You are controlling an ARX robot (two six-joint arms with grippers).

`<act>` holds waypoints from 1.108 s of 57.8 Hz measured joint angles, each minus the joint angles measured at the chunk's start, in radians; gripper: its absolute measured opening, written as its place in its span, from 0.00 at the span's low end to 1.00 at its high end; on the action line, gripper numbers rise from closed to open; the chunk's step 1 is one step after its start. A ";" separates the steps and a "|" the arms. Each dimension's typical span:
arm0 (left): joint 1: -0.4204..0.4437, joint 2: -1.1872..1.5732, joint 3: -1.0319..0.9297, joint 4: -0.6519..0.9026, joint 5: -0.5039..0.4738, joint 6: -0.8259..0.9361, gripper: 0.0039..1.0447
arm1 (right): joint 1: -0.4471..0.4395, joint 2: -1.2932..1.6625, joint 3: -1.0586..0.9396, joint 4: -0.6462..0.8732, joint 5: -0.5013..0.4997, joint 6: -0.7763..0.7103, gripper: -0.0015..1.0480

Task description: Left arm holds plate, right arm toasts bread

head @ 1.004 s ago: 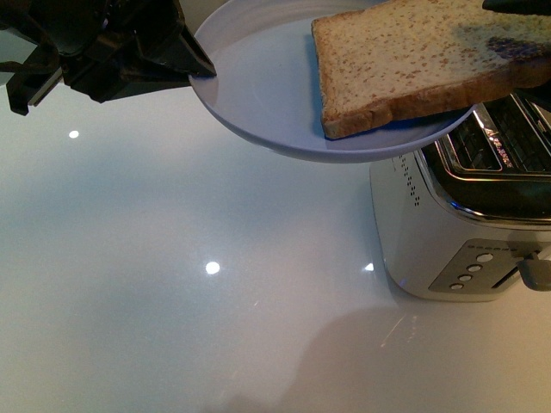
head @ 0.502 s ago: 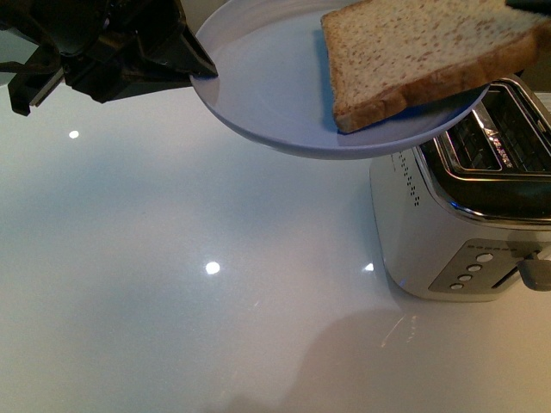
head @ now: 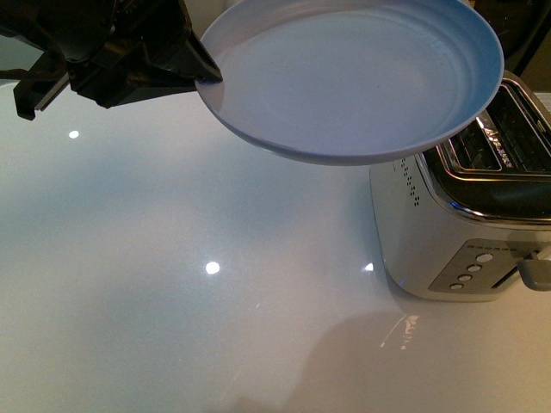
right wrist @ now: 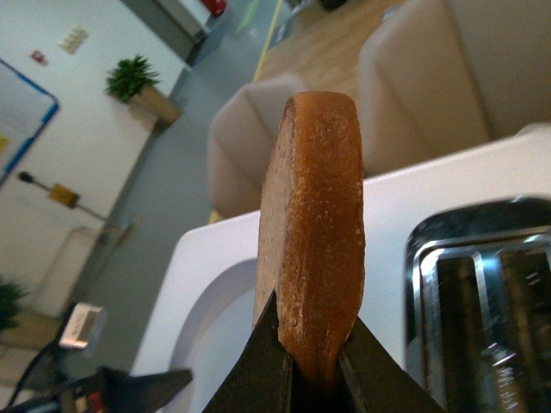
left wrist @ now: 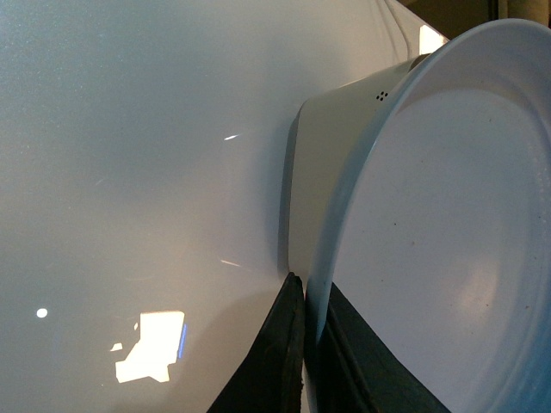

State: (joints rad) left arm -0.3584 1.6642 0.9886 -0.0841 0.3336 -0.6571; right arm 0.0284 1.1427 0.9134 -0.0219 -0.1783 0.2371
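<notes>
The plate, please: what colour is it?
The plate is pale blue-grey, clearest in the front view.

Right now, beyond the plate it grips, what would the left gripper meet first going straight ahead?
Probably the toaster: its white side lies ahead, beneath the plate rim, though depth is unclear.

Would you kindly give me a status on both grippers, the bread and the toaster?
Left gripper shut on plate rim, plate bare, held aloft. Right gripper shut on bread, clear of plate. Toaster slots unblocked.
</notes>
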 joint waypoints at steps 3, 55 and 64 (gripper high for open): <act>0.000 0.000 -0.001 0.000 0.000 0.000 0.03 | 0.000 0.010 0.013 -0.019 0.012 -0.054 0.04; -0.002 0.000 -0.007 0.006 0.000 0.000 0.03 | 0.127 0.247 -0.054 0.017 0.209 -0.227 0.04; -0.002 0.000 -0.007 0.006 0.001 0.000 0.03 | 0.137 0.281 -0.054 0.021 0.228 -0.217 0.04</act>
State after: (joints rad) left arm -0.3607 1.6642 0.9817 -0.0784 0.3344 -0.6575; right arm 0.1650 1.4235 0.8597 -0.0013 0.0498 0.0196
